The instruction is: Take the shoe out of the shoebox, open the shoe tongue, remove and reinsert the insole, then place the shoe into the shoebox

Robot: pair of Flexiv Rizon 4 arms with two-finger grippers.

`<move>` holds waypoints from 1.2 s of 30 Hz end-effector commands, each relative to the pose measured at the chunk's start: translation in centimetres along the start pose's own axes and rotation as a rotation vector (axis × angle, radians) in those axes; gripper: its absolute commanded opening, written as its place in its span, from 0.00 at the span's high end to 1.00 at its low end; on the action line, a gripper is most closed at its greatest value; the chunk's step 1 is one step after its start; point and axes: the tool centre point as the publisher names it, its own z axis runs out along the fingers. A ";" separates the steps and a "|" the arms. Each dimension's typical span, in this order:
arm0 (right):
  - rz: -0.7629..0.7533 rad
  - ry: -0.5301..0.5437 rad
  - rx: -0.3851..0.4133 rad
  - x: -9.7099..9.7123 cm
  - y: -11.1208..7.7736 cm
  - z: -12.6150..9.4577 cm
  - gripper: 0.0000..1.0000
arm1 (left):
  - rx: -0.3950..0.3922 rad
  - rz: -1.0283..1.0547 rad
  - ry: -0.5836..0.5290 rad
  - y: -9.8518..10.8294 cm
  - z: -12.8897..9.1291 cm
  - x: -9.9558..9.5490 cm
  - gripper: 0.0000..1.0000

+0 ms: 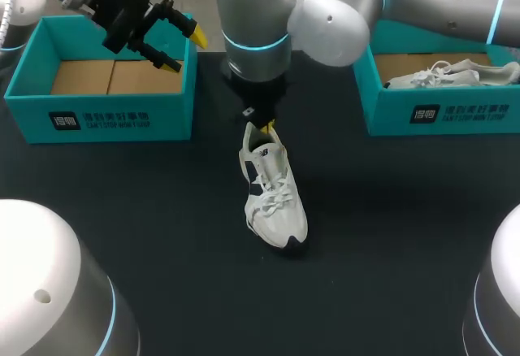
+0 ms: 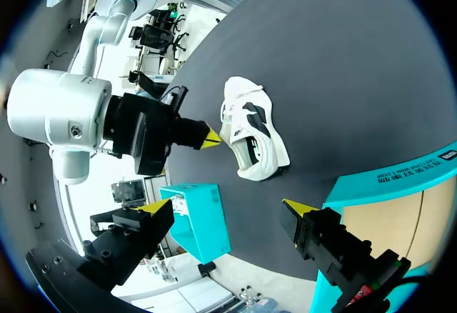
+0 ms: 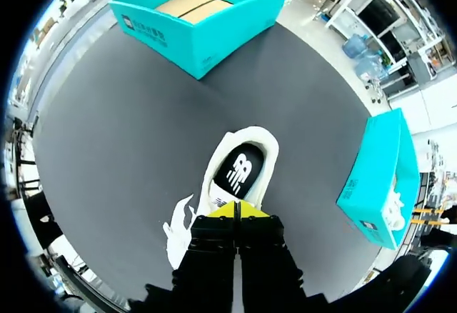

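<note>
Silver arms (image 1: 252, 15), cyan rings (image 1: 256, 43), black yellow-tipped left gripper (image 1: 185, 51)

Gripper (image 3: 234, 211) pinching white shoe (image 3: 214, 179) collar, teal shoebox (image 3: 207, 41) ahead

Overall light: bright and even, falling from overhead
Shadows: soft; a thin dark patch under the toe of the shoe (image 1: 272, 193)
Glare: broad pale sheen on the silver arm housings (image 1: 252, 6); the dark table (image 1: 390, 234) stays matte, greyer in both wrist views
</note>
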 end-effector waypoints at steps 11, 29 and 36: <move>-0.973 -0.115 -0.190 -0.8 -0.3 -0.2 1.00 | -0.001 0.001 0.002 0.0 0.0 0.0 0.00; -1.050 -0.133 -0.091 -1.3 0.5 0.8 1.00 | -0.001 0.001 0.002 0.0 0.0 0.0 0.00; -1.037 -0.067 -0.054 -2.4 3.0 1.7 1.00 | -0.001 0.001 0.002 0.0 0.0 0.0 0.00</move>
